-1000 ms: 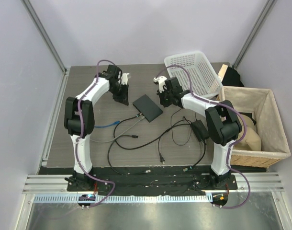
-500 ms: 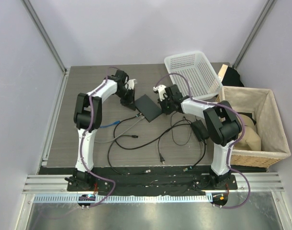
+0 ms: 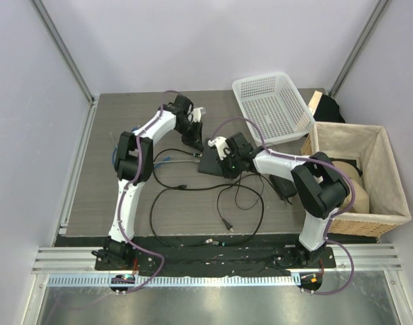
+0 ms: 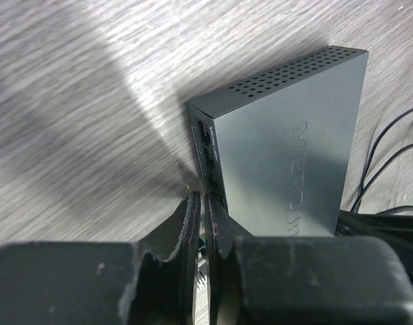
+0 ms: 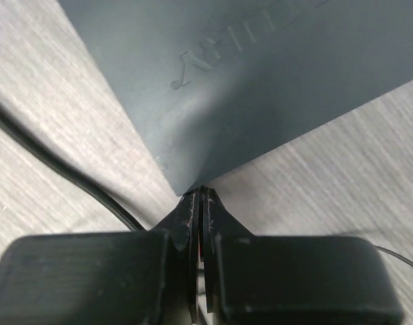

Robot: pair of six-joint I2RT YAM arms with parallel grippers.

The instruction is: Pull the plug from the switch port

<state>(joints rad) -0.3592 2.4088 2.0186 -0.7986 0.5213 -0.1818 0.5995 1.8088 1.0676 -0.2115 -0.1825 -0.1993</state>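
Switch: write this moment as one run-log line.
left hand shut at port edge | right hand shut at switch corner | plug hidden

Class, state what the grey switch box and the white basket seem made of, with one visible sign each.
The switch box: probably matte dark-grey metal or plastic; smooth casing, punched vent holes, embossed lettering. The white basket: likely moulded plastic; regular lattice of holes.
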